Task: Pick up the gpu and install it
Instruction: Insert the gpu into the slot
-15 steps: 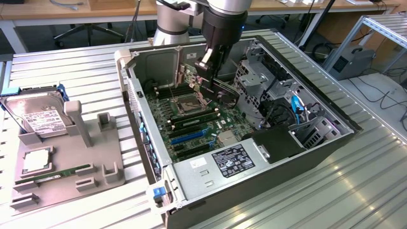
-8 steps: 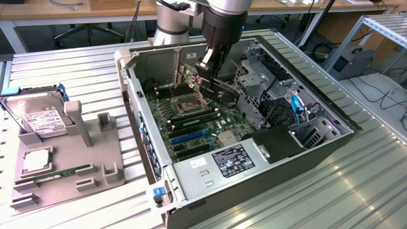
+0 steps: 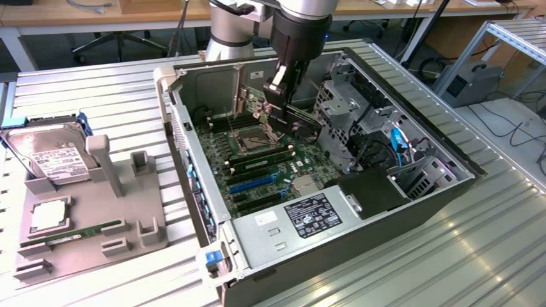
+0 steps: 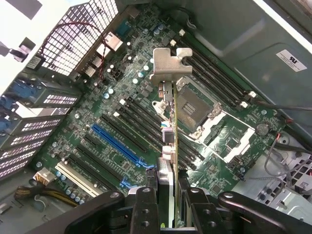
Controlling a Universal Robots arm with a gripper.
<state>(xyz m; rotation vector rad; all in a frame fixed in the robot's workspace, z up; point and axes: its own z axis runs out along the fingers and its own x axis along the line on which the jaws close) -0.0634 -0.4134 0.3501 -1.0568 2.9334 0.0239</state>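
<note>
The gpu (image 4: 172,122) is seen edge-on in the wrist view: a thin green board with a silvery metal bracket (image 4: 170,66) at its far end. My gripper (image 4: 173,204) is shut on it, one black finger on each face. The card hangs above the motherboard (image 4: 97,117), over the long black slots between the blue slot (image 4: 117,144) and the processor socket (image 4: 195,105). In the exterior view my gripper (image 3: 275,102) reaches down into the open computer case (image 3: 341,230), with the gpu (image 3: 270,116) just under it, near the back of the board.
A grey fixture tray (image 3: 94,211) lies at the exterior view's left, holding a silver hard drive (image 3: 51,160), a processor chip (image 3: 48,214) and a green memory stick (image 3: 73,233). Drive cages and cables (image 3: 384,147) crowd the case's right side.
</note>
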